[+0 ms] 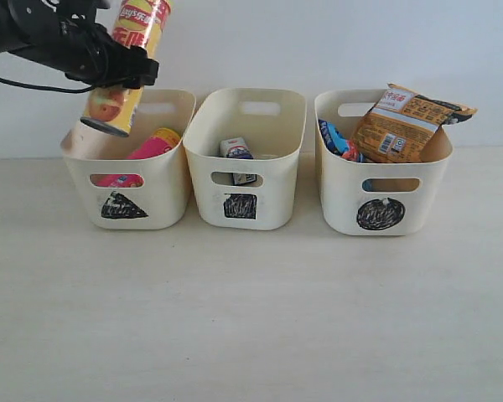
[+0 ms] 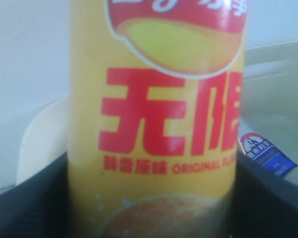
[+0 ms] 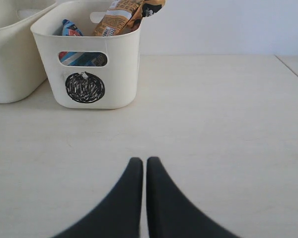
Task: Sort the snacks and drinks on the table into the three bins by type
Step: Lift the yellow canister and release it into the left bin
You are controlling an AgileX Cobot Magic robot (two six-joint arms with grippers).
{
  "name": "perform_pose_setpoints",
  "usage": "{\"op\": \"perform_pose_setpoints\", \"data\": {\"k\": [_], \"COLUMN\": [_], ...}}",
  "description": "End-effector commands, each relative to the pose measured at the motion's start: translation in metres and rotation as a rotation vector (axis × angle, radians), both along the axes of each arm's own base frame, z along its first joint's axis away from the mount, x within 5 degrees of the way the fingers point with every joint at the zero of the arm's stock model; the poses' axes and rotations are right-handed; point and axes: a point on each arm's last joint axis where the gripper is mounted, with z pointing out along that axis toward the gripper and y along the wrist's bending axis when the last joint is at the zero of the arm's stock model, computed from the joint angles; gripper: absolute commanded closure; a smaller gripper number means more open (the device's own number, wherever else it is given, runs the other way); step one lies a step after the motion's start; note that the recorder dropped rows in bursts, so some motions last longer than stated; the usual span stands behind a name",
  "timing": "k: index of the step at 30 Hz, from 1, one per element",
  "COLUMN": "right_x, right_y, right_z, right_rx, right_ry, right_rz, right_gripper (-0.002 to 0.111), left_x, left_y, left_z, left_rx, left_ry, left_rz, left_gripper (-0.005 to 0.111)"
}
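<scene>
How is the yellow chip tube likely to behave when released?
Probably stiff: the yellow chip tube shows no dent in the left gripper. Its smooth round wall may slip or roll. Long and tilted, it would likely lean on the pink chip tube once dropped.

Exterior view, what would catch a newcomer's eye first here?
The yellow chip tube, tilted and clamped in the left gripper, hangs over the triangle bin at the left, where a pink tube lies inside. At the right, the orange-brown packet sticks up out of the circle bin.
</scene>
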Motion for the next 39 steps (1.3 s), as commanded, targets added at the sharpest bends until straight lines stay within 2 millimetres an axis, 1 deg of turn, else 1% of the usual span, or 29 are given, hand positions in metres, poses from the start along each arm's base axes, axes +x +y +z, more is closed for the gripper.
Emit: {"op": "perform_pose_setpoints", "data": {"k": [1,4,7,8,9,11,16,19,22,24,26,30,35,37,38,39], "right_x": [0.000,0.000,0.000,0.000,0.000,0.000,0.000,0.000,0.000,0.000,0.000,0.000,0.000,0.000,0.000,0.000], "right_y": [0.000,0.000,0.000,0.000,0.000,0.000,0.000,0.000,0.000,0.000,0.000,0.000,0.000,0.000,0.000,0.000], "right_z": [0.000,0.000,0.000,0.000,0.000,0.000,0.000,0.000,0.000,0.000,0.000,0.000,0.000,0.000,0.000,0.000], "right_rx": [-0.001,-0.001,-0.001,-0.001,-0.001,-0.001,-0.001,-0.001,-0.001,-0.001,-0.001,-0.001,-0.001,-0.001,-0.001,-0.001], "right_ry": [-0.008,-0.008,-0.008,-0.008,-0.008,-0.008,-0.008,-0.008,-0.008,-0.008,-0.008,-0.008,-0.008,-0.008,-0.008,-0.008], "right_rz": [-0.003,-0.003,-0.003,-0.003,-0.003,-0.003,-0.003,-0.003,-0.003,-0.003,-0.003,-0.003,-0.003,-0.003,-0.003,-0.003], "right_gripper": [0.108,0.108,0.108,0.108,0.108,0.108,0.108,0.108,0.108,0.108,0.108,0.108,0.108,0.108,0.108,0.108], "left_x": [0.018,0.026,0.030,0.030,0.030,0.030,0.028,0.028,0.027,0.026,0.025,0.022,0.011,0.004,0.000,-0.004], "left_y": [-0.001,-0.001,-0.002,-0.002,-0.002,-0.001,-0.001,-0.001,-0.001,-0.001,0.000,0.001,0.005,0.006,0.007,0.007], "left_z": [-0.012,-0.021,-0.031,-0.034,-0.036,-0.039,-0.043,-0.044,-0.045,-0.044,-0.040,-0.026,-0.004,0.007,0.012,0.017], "left_rx": [-0.015,0.026,0.034,0.038,0.048,0.070,0.096,0.099,0.100,0.105,0.105,0.123,0.174,0.177,0.179,0.181], "left_ry": [-0.029,-0.034,-0.017,-0.010,-0.005,0.008,0.045,0.058,0.070,0.073,0.069,0.045,0.062,0.080,0.092,0.104], "left_rz": [0.019,0.010,0.007,0.006,0.003,-0.003,-0.014,-0.017,-0.019,-0.021,-0.021,-0.025,-0.038,-0.043,-0.045,-0.048], "left_gripper": [0.103,0.103,0.103,0.100,0.096,0.085,0.048,0.033,0.024,0.021,0.021,0.021,0.021,0.024,0.027,0.033]}}
